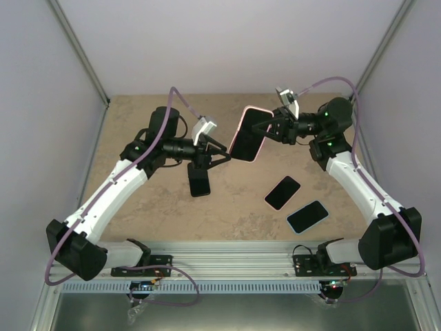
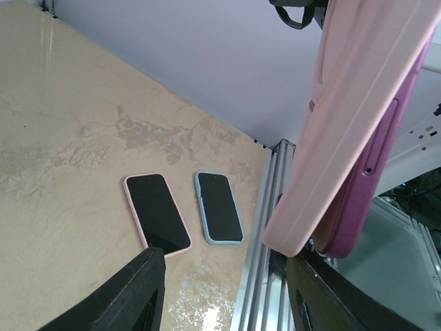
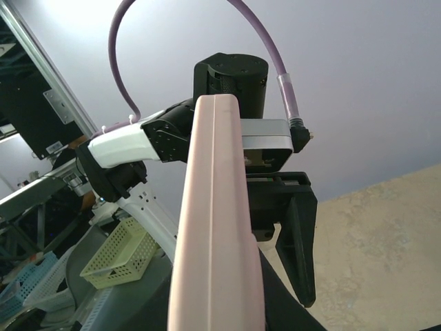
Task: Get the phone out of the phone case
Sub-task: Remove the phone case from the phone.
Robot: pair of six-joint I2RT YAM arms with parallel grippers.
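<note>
In the left wrist view the pink case (image 2: 351,117) runs off the top edge and covers most of a purple piece (image 2: 373,169) behind it. The bottom edge cuts the left fingers (image 2: 127,296). In the right wrist view the case's lower end leaves the picture.

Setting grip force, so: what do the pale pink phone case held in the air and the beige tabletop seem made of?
The pale pink phone case: likely soft silicone, matte; no glare, rounded edges. The beige tabletop: mottled stone look, probably laminate or printed board; dull sheen.
</note>
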